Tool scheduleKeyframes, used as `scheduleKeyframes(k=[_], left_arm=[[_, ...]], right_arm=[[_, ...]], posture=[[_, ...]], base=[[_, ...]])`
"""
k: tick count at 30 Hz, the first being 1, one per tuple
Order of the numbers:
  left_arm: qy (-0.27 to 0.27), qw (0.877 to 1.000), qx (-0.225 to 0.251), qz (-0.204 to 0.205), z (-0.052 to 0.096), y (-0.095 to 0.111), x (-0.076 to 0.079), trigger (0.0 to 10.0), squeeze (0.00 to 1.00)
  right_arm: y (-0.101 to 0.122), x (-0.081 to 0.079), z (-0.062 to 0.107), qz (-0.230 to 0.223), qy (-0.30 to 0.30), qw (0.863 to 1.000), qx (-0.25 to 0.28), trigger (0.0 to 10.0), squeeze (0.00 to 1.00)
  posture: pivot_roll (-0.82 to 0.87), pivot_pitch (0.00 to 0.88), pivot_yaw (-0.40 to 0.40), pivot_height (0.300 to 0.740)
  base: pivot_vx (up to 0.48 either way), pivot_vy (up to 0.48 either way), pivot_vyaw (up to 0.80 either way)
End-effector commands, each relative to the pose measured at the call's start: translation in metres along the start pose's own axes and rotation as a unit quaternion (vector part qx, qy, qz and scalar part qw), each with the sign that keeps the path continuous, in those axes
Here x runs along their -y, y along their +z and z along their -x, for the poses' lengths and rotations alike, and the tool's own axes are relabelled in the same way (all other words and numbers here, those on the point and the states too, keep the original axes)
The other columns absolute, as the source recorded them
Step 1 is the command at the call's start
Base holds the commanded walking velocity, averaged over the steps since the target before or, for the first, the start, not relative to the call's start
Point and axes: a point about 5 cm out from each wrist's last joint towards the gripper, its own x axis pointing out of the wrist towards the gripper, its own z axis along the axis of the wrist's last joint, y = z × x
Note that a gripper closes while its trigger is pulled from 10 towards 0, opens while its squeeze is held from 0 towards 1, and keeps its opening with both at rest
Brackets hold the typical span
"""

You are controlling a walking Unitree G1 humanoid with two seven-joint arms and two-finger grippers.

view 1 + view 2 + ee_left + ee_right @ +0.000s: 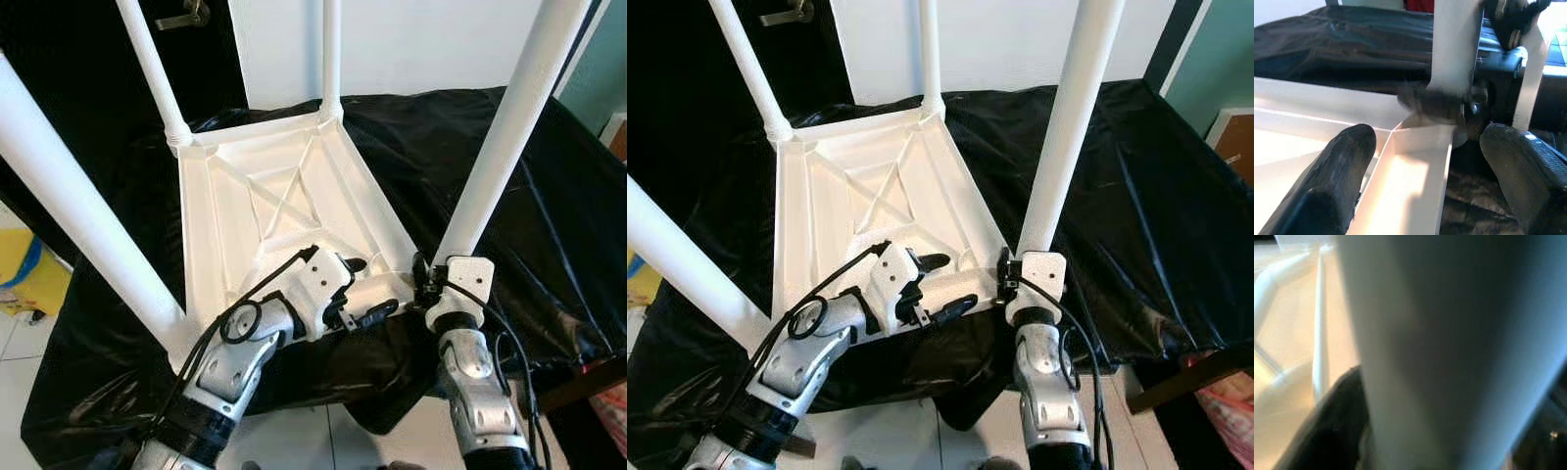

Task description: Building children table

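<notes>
children table: white, lies upside down on the bench, its ribbed underside facing up and four white legs rising from the corners
near-right leg: stands in the corner socket nearest the right arm; long axis runs up and slightly away, top cut off by the frame
right gripper: at the base of that leg, right at the socket; the right wrist view shows the leg close up with a dark finger beside it, so it looks clamped round the leg, though the blur leaves the contact unsure
left gripper: fingers spread apart, straddling the table's near rim just beside the same corner; one finger lies inside the frame, the other outside over the black cover
key relation: both grippers meet at the near-right corner; the right arm is the nearer to the leg, the left is open around the rim, so any seating or twisting of the leg probably falls to the right
bench: draped in a black cover
hidden: the joint between leg and socket is masked by the right wrist; leg tops run out of view; wrist views are blurred
</notes>
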Motion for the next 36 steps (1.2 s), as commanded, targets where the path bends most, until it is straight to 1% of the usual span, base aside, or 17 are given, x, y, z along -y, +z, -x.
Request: scheduleKeyframes(k=[1, 6, 11, 12, 15, 17, 18, 19, 23, 25, 27, 29, 31, 32, 33, 34, 36], left_arm=[[0.042, 0.999, -0.007, 0.015, 0.0, -0.003, -0.007, 10.0, 0.0], [0.036, 0.999, -0.007, 0.021, -0.001, -0.003, -0.008, 10.0, 0.0], [0.024, 1.0, -0.015, 0.013, 0.001, -0.006, -0.006, 10.0, 0.0], [0.02, 1.0, -0.017, 0.012, 0.002, -0.006, -0.006, 10.0, 0.0], [0.018, 1.0, -0.019, 0.011, 0.002, -0.006, -0.006, 10.0, 0.0], [0.006, 1.0, -0.022, 0.01, 0.004, -0.006, -0.005, 10.0, 0.0], [0.006, 1.0, -0.022, 0.01, 0.004, -0.006, -0.005, 10.0, 0.0], [-0.01, 1.0, -0.026, 0.006, 0.005, -0.005, -0.003, 10.0, 0.0], [-0.021, 0.999, -0.032, 0.003, 0.006, -0.006, -0.001, 10.0, 0.0], [-0.024, 0.999, -0.037, -0.004, 0.007, -0.008, -0.001, 10.0, 0.0], [-0.026, 0.999, -0.037, -0.004, 0.006, -0.006, -0.003, 10.0, 0.0], [-0.026, 0.999, -0.037, -0.004, 0.006, -0.006, -0.003, 10.0, 0.0], [-0.031, 0.999, -0.033, -0.002, 0.003, -0.003, -0.004, 10.0, 0.0], [-0.031, 0.999, -0.033, -0.002, 0.003, -0.003, -0.004, 10.0, 0.0], [-0.035, 0.999, -0.03, -0.005, 0.001, -0.001, -0.004, 10.0, 0.0], [-0.037, 0.999, -0.027, -0.009, -0.001, 0.001, -0.003, 10.0, 0.0], [-0.035, 0.999, -0.024, -0.011, -0.002, 0.003, -0.003, 10.0, 0.0]], right_arm=[[-0.002, 0.001, -0.001, -0.001, 0.009, 1.0, -0.008, 10.0, 1.0], [0.006, 0.003, -0.003, -0.014, 0.036, 0.999, 0.012, 10.0, 1.0], [0.013, 0.009, -0.004, -0.015, 0.07, 0.997, 0.035, 10.0, 1.0], [0.016, 0.011, -0.005, -0.009, 0.096, 0.995, 0.041, 10.0, 0.0], [0.017, 0.011, -0.005, -0.004, 0.114, 0.992, 0.044, 10.0, 0.0], [0.021, 0.017, -0.007, 0.0, 0.148, 0.988, 0.05, 10.0, 0.0], [0.021, 0.017, -0.007, 0.0, 0.148, 0.988, 0.05, 10.0, 0.0], [0.027, 0.021, -0.011, 0.008, 0.201, 0.978, 0.054, 10.0, 0.0], [0.029, 0.024, -0.014, 0.011, 0.225, 0.973, 0.053, 10.0, 0.0], [0.031, 0.026, -0.018, 0.014, 0.24, 0.969, 0.052, 10.0, 0.0], [0.036, 0.029, -0.029, 0.024, 0.274, 0.96, 0.049, 10.0, 0.0], [0.036, 0.029, -0.029, 0.024, 0.274, 0.96, 0.049, 10.0, 0.0], [0.038, 0.032, -0.039, 0.046, 0.304, 0.951, 0.042, 10.0, 0.0], [0.038, 0.032, -0.039, 0.046, 0.304, 0.951, 0.042, 10.0, 0.0], [0.037, 0.035, -0.041, 0.054, 0.312, 0.948, 0.037, 4.5, 0.0], [0.037, 0.039, -0.044, 0.061, 0.313, 0.947, 0.033, 0.0, 0.0], [0.036, 0.043, -0.044, 0.065, 0.312, 0.947, 0.03, 0.0, 0.0]], posture=[[-0.11, 0.053, 0.019, 0.74], [-0.11, 0.04, 0.022, 0.74], [-0.1, 0.025, 0.023, 0.74], [-0.1, 0.023, 0.023, 0.74], [-0.1, 0.023, 0.023, 0.74], [-0.09, 0.016, 0.02, 0.74], [-0.09, 0.016, 0.02, 0.74], [-0.09, 0.012, 0.007, 0.74], [-0.06, 0.002, -0.01, 0.74], [-0.05, 0.0, -0.015, 0.74], [-0.05, 0.002, -0.009, 0.74], [-0.05, 0.002, -0.009, 0.74], [-0.05, 0.0, -0.001, 0.74], [-0.05, 0.0, -0.001, 0.74], [-0.04, 0.001, -0.007, 0.74], [-0.03, 0.002, -0.016, 0.74], [-0.03, 0.003, -0.017, 0.74]], base=[[0.0, 0.0, 0.0], [0.0, 0.0, 0.0], [0.0, 0.0, 0.0], [0.0, 0.0, 0.0], [0.0, 0.0, 0.0], [0.0, 0.0, 0.0], [0.0, 0.0, 0.0], [0.0, 0.0, 0.0], [0.0, 0.0, 0.0], [0.0, 0.0, 0.0], [0.0, 0.0, 0.0], [0.0, 0.0, 0.0], [0.0, 0.0, 0.0], [0.0, 0.0, 0.0], [0.0, 0.0, 0.0], [0.0, 0.0, 0.0], [0.0, 0.0, 0.0]])
